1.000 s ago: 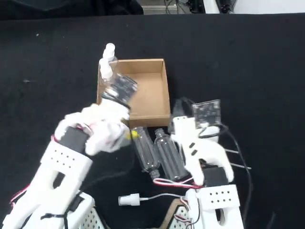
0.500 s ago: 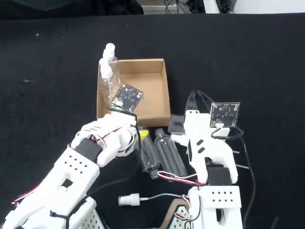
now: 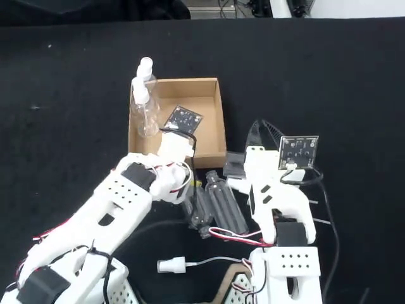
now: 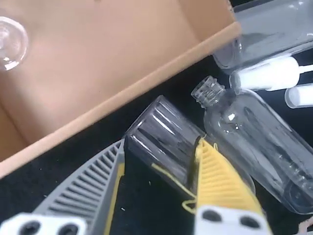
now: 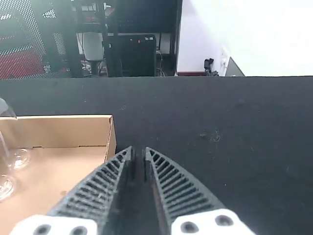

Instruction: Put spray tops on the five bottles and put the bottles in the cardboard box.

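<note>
**Two bottles boxed, a third straddled**

From above, two spray-topped bottles (image 3: 143, 95) stand in the cardboard box (image 3: 209, 120), beyond the left gripper (image 3: 190, 189). Its wrist camera shows jaws spread around an uncapped bottle (image 4: 164, 132), likely for capping. On the right wrist, the right gripper (image 5: 138, 159) is nearly pressed together and empty.

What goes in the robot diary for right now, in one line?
left gripper: around capless bottle | right gripper: shut | box: two capped bottles
</note>
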Robot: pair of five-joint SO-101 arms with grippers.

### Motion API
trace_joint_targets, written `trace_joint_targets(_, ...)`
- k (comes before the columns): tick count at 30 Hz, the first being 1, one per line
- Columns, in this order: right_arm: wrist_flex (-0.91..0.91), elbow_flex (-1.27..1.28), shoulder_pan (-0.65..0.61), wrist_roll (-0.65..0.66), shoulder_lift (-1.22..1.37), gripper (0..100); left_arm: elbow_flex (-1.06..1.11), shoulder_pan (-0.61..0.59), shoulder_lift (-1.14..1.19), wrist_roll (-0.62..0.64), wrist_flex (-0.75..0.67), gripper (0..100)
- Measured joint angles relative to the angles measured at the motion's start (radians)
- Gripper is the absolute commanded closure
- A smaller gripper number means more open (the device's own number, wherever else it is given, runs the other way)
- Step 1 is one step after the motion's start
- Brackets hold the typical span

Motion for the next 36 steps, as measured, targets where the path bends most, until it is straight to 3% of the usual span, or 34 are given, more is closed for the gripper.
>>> trace_joint_targets(11, -0.002, 0.000, 0.000, 0.000, 0.000, 98.0, 0.002, 0.003, 0.002, -0.003, -0.066, 81)
trace_joint_targets(20, -0.002, 0.000, 0.000, 0.000, 0.000, 98.0, 0.002, 0.114, 0.002, -0.055, -0.066, 81)
trace_joint_targets(36, -0.002, 0.000, 0.000, 0.000, 0.000, 98.0, 0.101, 0.109, -0.003, -0.064, -0.163, 81)
